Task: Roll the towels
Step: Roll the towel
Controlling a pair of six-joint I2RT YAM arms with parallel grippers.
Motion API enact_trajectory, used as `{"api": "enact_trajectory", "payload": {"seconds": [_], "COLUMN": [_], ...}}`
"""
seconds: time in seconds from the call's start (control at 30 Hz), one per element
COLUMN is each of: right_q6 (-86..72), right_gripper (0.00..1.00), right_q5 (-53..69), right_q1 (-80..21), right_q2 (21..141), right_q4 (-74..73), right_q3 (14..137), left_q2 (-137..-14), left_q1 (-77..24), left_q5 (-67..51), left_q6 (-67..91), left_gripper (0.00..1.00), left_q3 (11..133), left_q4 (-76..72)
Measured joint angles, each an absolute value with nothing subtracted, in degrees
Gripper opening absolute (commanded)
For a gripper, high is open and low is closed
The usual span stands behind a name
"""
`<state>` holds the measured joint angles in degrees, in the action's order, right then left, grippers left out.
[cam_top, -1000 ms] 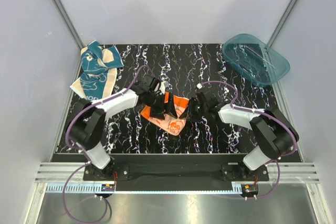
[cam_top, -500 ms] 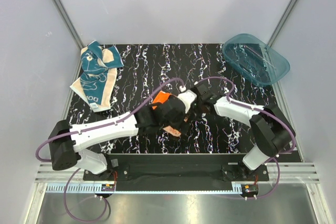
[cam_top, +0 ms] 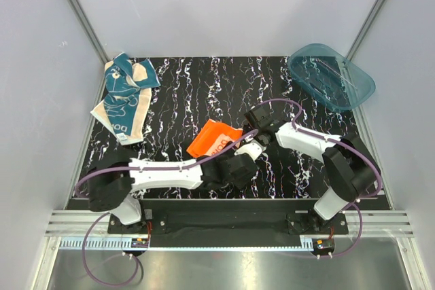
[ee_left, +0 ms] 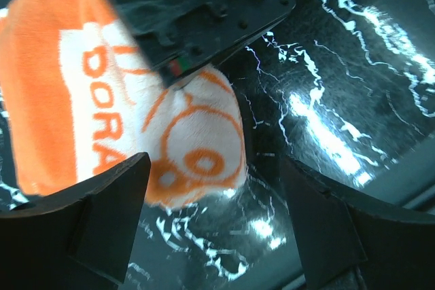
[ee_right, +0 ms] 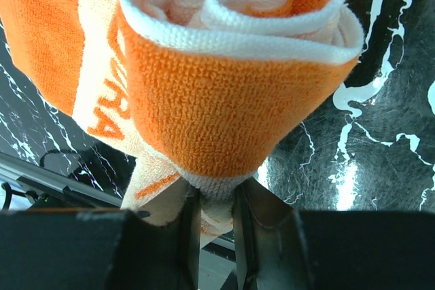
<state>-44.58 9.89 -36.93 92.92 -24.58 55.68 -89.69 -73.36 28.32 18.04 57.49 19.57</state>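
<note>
Between the fingers of the right gripper [ee_right: 216, 202] the rolled orange towel [ee_right: 231, 120] sits pinched, so its coil holds; the left gripper [ee_left: 214, 195] hangs spread-fingered just beside it.

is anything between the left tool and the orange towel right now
Nothing lies on the table between them: the left tool is open with the orange towel just ahead of it. The right tool is shut on one end of the towel, crowding that side.

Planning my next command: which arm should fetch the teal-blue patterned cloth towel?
Left, probably. The left gripper is open and empty, and the teal-blue patterned cloth towel lies far left. The right gripper is shut on the rolled orange cloth towel.
</note>
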Motion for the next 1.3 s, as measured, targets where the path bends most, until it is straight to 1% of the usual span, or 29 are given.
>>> {"api": "enact_trajectory", "payload": {"seconds": [0.07, 0.2, 0.37, 0.43, 0.47, 0.6, 0.63, 0.7, 0.77, 0.83, 0.87, 0.93, 1.0, 1.03, 1.07, 1.17, 1.23, 1.3], "right_q6": [-44.6, -44.4, -44.3, -44.3, -44.3, -43.8, -43.7, -43.4, -43.0, -42.4, -42.2, -41.9, -41.5, -41.3, -40.8, -39.6, -38.5, -37.5], "right_gripper": [0.18, 0.18, 0.17, 0.17, 0.17, 0.17, 0.17, 0.18, 0.2, 0.26, 0.37, 0.51, 0.69, 0.72, 0.79, 0.85, 0.91, 0.93], "right_q5": [9.9, 9.4, 9.1, 9.1, 9.1, 9.1, 9.2, 9.4, 9.3, 9.0, 8.7, 8.3, 8.2, 8.2, 8.0, 7.9, 7.7, 7.0], "right_q1": [-37.0, -37.1, -37.1, -37.2, -37.2, -37.2, -37.2, -37.2, -37.2, -37.2, -37.2, -37.1, -37.1, -37.0, -36.9, -34.9, -31.4, -28.3], "right_q2": [93.1, 93.1, 93.1, 93.1, 93.1, 93.1, 93.1, 93.1, 93.1, 93.2, 93.3, 93.4, 93.4, 93.4, 93.4, 93.4, 93.3, 93.3], "right_q4": [-25.2, -26.6, -27.6, -27.9, -28.0, -28.7, -29.0, -29.6, -29.9, -30.3, -30.8, -31.8, -33.6, -34.5, -35.3, -37.5, -39.1, -40.5], "right_q3": [56.1, 56.4, 56.7, 56.8, 56.8, 57.1, 57.3, 57.8, 58.3, 59.1, 59.5, 60.3, 61.3, 61.8, 62.3, 63.1, 64.0, 65.0], "left_q2": [-92.1, -95.0, -95.7, -96.2, -96.5, -97.0, -97.0, -97.0, -96.6, -96.0, -95.7, -95.3, -95.2, -95.2, -95.2, -94.6, -94.1, -93.8], "left_q1": [-73.3, -73.4, -73.4, -73.3, -73.3, -72.8, -72.4, -71.4, -70.1, -68.9, -68.3, -67.5, -66.7, -66.3, -65.9, -65.1, -64.3, -63.6], "left_q5": [28.3, 28.3, 28.4, 28.4, 28.5, 29.0, 29.0, 28.5, 27.4, 25.7, 24.8, 23.2, 22.0, 21.4, 20.8, 19.1, 17.1, 15.5], "left_q6": [18.3, 18.9, 20.6, 21.2, 21.5, 22.5, 22.7, 23.0, 23.5, 23.8, 23.9, 23.9, 24.0, 24.0, 24.0, 24.0, 24.0, 23.9], "left_gripper": [0.79, 0.78, 0.77, 0.75, 0.73, 0.59, 0.51, 0.43, 0.4, 0.4, 0.4, 0.39, 0.39, 0.39, 0.39, 0.39, 0.39, 0.39], "left_q3": [57.5, 57.4, 54.6, 53.8, 53.5, 52.1, 51.7, 50.9, 50.2, 49.3, 48.8, 48.2, 47.7, 47.6, 47.3, 46.5, 46.0, 45.9], "left_q4": [18.5, 17.3, 13.9, 12.6, 11.9, 9.3, 8.8, 7.2, 5.6, 3.9, 3.1, 1.8, 0.5, -0.3, -1.1, -2.5, -3.0, -3.0]}}
